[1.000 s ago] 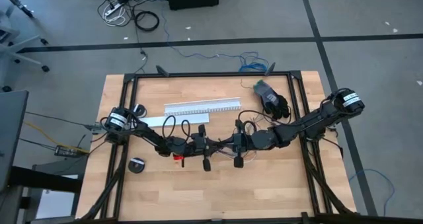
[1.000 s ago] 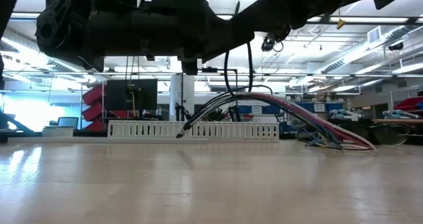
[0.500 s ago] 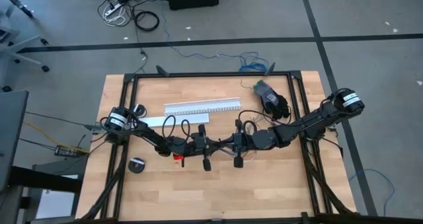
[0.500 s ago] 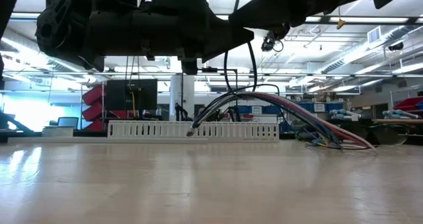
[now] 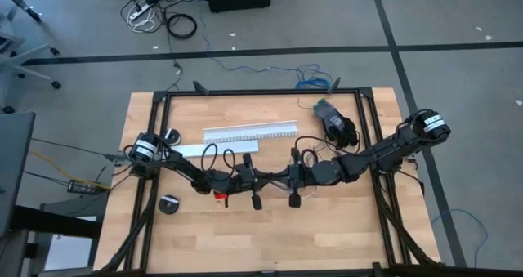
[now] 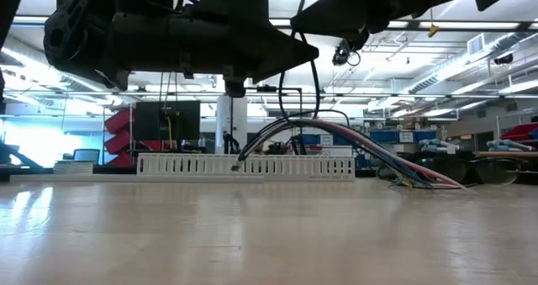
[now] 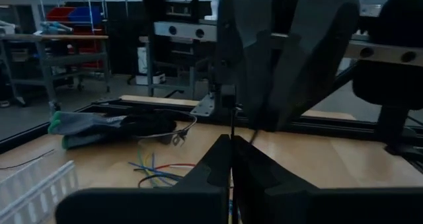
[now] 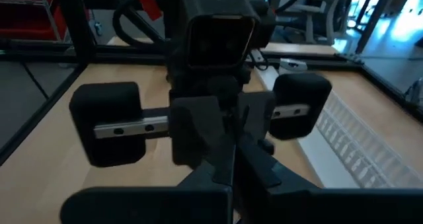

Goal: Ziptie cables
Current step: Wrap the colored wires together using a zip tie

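- While both dark arms meet nose to nose above the middle of the wooden table (image 5: 204, 244), I see the left gripper (image 5: 263, 178) with its fingers pressed together.
- My right gripper (image 5: 279, 178) faces it, fingers likewise pinched tight; whether either grips the thin black plastic ziptie I cannot tell.
- From the low view, the bunch of thin grey, blue, purple and orange cables (image 6: 370, 148) arches down to the tabletop.
- Behind them lies the long white slotted plastic channel (image 5: 250, 133).
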